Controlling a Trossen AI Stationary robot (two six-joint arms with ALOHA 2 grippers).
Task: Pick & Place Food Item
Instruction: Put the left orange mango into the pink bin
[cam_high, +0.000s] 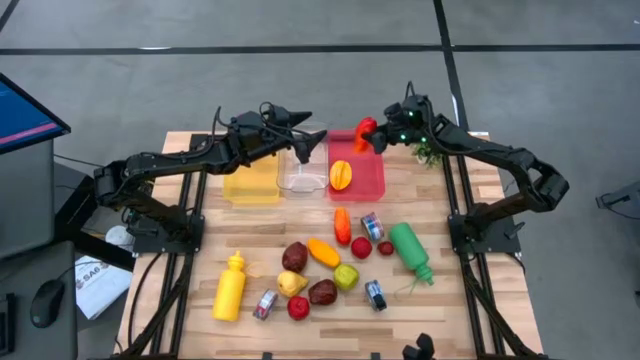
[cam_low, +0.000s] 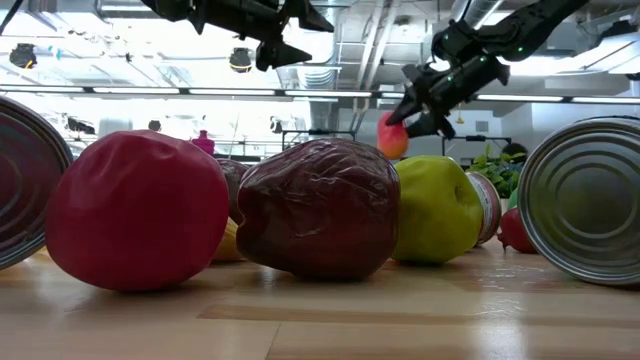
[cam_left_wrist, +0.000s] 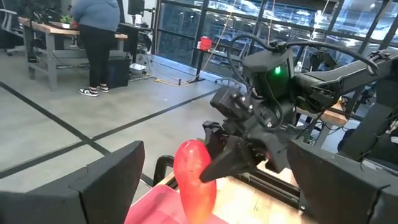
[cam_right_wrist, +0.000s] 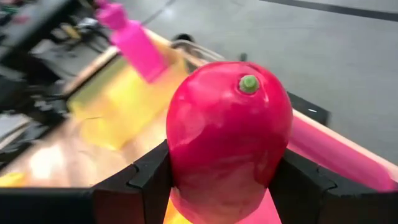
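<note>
Red fruit held over the pink bin

My right gripper (cam_high: 368, 134) clenches a red fruit (cam_high: 363, 129); my left gripper (cam_high: 318, 141) hangs released, upper centre.

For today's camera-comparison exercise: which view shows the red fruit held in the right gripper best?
The right wrist view: the red fruit fills the picture, stem visible, clamped in the right gripper. The high view shows it small above the red bin; the low view, distant; the left wrist view, partly hidden.
</note>
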